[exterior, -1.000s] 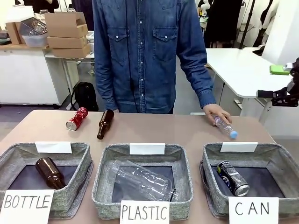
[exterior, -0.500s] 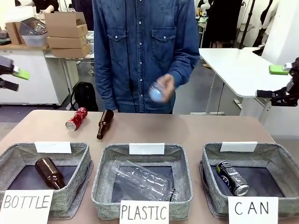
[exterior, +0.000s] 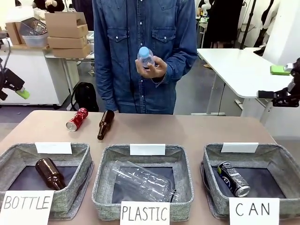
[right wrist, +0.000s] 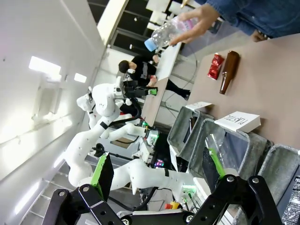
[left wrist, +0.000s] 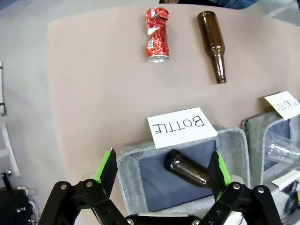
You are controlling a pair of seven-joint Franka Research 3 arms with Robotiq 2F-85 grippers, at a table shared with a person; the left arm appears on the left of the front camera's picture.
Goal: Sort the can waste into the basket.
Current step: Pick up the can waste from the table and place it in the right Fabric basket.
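Left end effector: jaws spread wide, nothing pinched, bottom of left wrist view. Framed between them: BOTTLE basket w/ one brown bottle inside.

Right end effector: likewise spread, empty, bottom of right wrist view (looking along bench from the side).

Red can: lying on bench, upper left of front view, near a second brown bottle, not touching.

Dark can: lying inside CAN basket, lower right of front view.

Top centre: person's hand holding clear plastic bottle, blue cap twd camera, well above bench.
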